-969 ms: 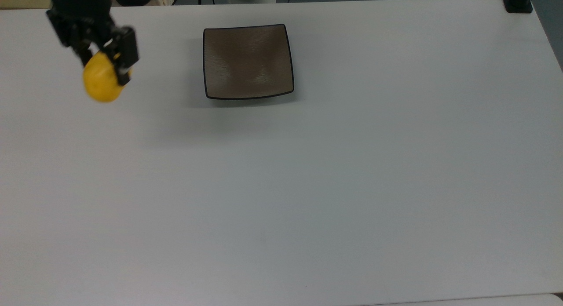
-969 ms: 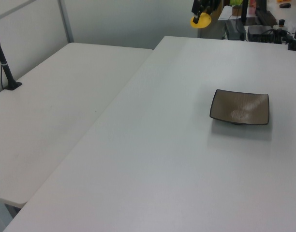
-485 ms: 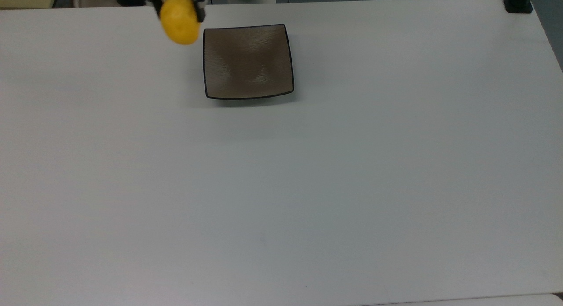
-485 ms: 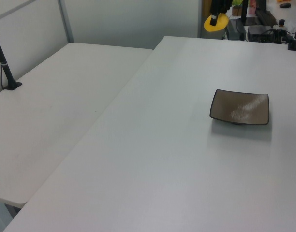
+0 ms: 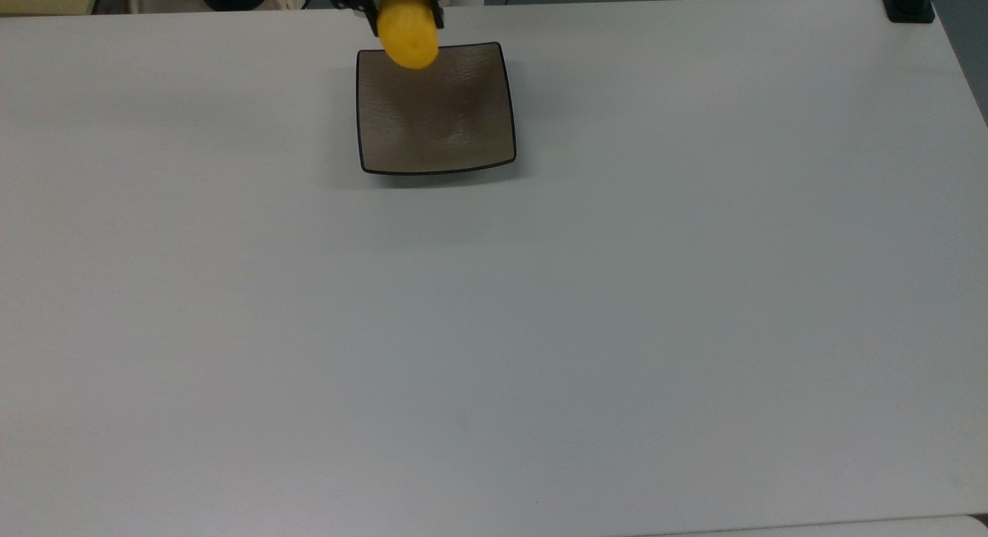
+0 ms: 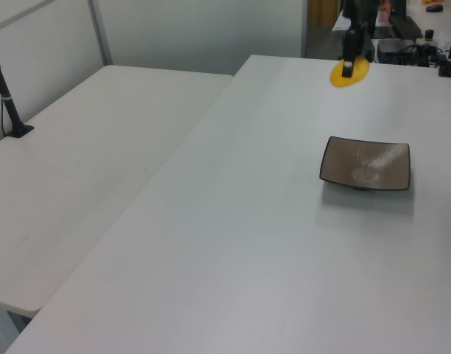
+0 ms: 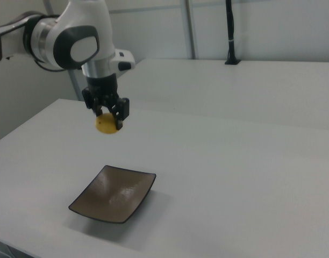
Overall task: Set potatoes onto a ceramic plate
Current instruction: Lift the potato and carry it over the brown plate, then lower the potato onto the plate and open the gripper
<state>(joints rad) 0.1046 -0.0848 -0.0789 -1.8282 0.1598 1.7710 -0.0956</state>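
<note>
Potato (image 7: 105, 125) clamped between jaws, held above ceramic plate (image 7: 113, 200).

In the top view, the gripper (image 5: 407, 1) is cut off by the upper edge, so that little beyond its dark lower parts is seen, and the upper end of the potato (image 5: 408, 28) is covered by them. The far rim of the ceramic plate (image 5: 436, 109) is partly hidden behind the potato there. In the left view, the arm is cut off at the top edge. In the right view, the arm (image 7: 68, 40) is cut off at the right view's left edge, and part of the potato's right side is hidden behind a finger (image 7: 121, 115).
</note>
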